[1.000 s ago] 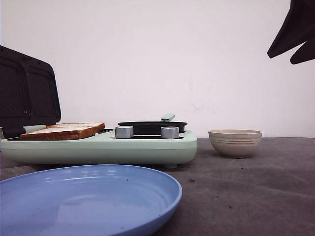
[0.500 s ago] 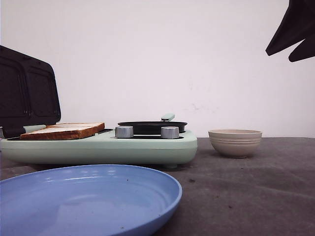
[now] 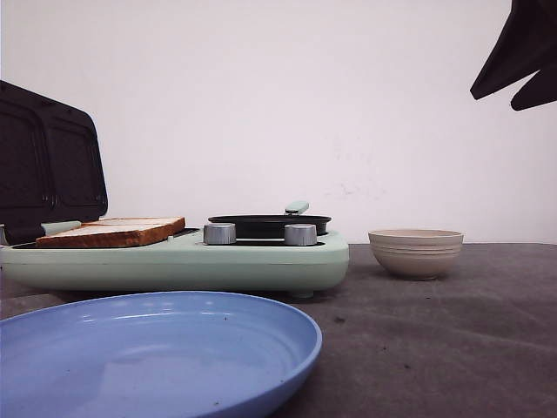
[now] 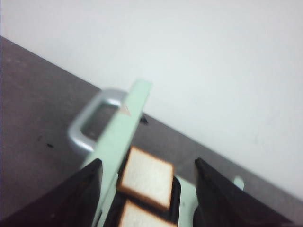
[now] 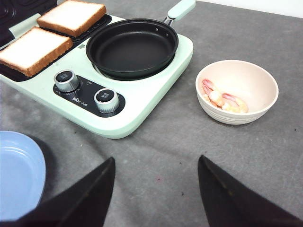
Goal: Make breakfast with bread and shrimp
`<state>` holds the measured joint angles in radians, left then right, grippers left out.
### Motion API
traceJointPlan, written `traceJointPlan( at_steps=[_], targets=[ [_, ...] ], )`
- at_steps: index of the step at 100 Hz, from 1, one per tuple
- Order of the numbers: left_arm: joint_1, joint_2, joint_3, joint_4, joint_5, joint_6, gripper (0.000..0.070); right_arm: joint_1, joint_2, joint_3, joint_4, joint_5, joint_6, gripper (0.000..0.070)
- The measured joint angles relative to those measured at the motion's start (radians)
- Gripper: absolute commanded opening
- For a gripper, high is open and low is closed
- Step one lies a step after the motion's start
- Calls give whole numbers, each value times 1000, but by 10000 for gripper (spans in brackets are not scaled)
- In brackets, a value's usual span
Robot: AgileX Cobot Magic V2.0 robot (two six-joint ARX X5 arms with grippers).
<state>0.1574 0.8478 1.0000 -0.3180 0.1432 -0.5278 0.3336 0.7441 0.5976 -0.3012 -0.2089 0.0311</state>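
I'm taking the cooker (image 5: 142,101) as my landmark. The bread (image 5: 71,16) lies in two slices on its grill side, one slice just beside the other, under the raised lid (image 3: 48,165). The pan (image 5: 131,47) sits empty on the cooker's other half, with two knobs (image 5: 106,98) in front of it. The shrimp (image 5: 222,98) are in the bowl (image 5: 236,92), which stands on the table near the cooker's pan end, not touching it. The plate (image 3: 157,353) lies in front of the cooker, toward me, with nothing on it.

My right gripper (image 5: 156,194) is high above the table in front of the cooker, fingers spread wide and holding nothing. My left gripper (image 4: 147,194) is over the lid's edge, looking down past its handle (image 4: 92,118) at the bread; it too is open and empty.

I judge the cooking has not started: the pan is bare and the shrimp sit untouched.

What worries me:
- The shrimp look small and slick, heaped low in a curved bowl. A pinch from above could slide off them or catch the rim and tip or shove the bowl.
- A shrimp dropped on the way could land on the knobs or the table instead of the pan.
- My left fingers straddle the lid's edge. A careless descent could knock the lid shut on the bread or shove the cooker.
- Bread is soft; too hard a squeeze would crush or tear a slice.
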Motion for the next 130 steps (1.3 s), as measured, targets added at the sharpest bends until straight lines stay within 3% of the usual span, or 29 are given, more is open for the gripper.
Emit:
traceJointPlan(
  at_steps=[31,40,60,82,112,124,130],
  targets=[
    [266,173,39,70,263,-160,326,0,0,0,0,0,0,337],
    [298,245,39,107,341,-228,373,0,0,0,0,0,0,337],
    [314,390,39,212,508,-354,390,0,0,0,0,0,0,337],
    [314,510,39,233,574,-398,390,0,0,0,0,0,0,337],
    [297,580,39,291,615,-401,382,0,0,0,0,0,0,337],
    [281,586,39,308,615,-401,324,0,0,0,0,0,0,337],
    [275,588,39,313,613,-403,232,0,0,0,0,0,0,337]
  ],
)
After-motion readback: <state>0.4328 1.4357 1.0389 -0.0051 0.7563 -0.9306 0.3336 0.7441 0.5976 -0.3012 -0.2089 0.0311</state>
